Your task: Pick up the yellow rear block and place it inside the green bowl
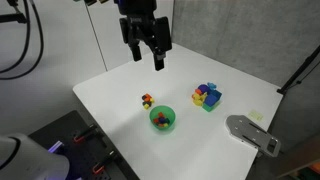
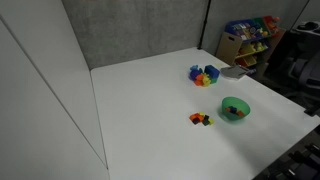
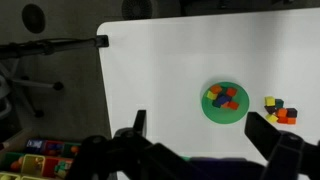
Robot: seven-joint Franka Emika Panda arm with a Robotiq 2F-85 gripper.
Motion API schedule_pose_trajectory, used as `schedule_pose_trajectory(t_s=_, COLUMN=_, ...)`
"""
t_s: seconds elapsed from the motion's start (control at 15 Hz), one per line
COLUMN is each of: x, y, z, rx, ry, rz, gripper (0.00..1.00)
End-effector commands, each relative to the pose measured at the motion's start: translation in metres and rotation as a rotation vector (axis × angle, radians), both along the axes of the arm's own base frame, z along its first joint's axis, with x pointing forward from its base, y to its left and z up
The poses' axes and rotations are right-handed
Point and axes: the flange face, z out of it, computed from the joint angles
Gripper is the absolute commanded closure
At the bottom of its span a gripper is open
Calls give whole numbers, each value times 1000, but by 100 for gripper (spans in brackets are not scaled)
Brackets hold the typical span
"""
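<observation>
High above the table (image 1: 120, 90) my gripper (image 1: 146, 60) hangs, jaws wide apart; the yellow rear block (image 3: 269, 101) sits among other tiny blocks (image 3: 286, 115) near the green bowl (image 3: 225, 102); light and stiff, I judge, so I'd pinch its flat sides.

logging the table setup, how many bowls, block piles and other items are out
bowls: 1, the green bowl
block piles: 3, the tiny blocks, the bigger blocks, the blocks inside the bowl
other: 1, a grey object
total: 5
</observation>
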Motion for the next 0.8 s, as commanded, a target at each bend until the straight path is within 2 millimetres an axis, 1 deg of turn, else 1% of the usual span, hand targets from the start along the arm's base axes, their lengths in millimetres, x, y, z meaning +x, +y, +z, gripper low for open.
schedule_pose_trajectory(t_s=0.0, x=0, y=0, z=1, rx=0, ry=0, rz=0, gripper=0)
schedule_pose_trajectory(t_s=0.13, x=0, y=0, z=2, rx=0, ry=-1, rz=0, gripper=0)
schedule_pose_trajectory(t_s=0.27, x=10, y=6, z=-9, rx=29, ry=10, rz=0, gripper=0)
schedule_pose_trajectory(t_s=0.53, x=32, y=27, z=-32, rx=95, ry=27, rz=13, gripper=0)
schedule_pose_trajectory(t_s=0.73, x=50, y=49, z=-53, rx=154, ry=38, rz=24, gripper=0)
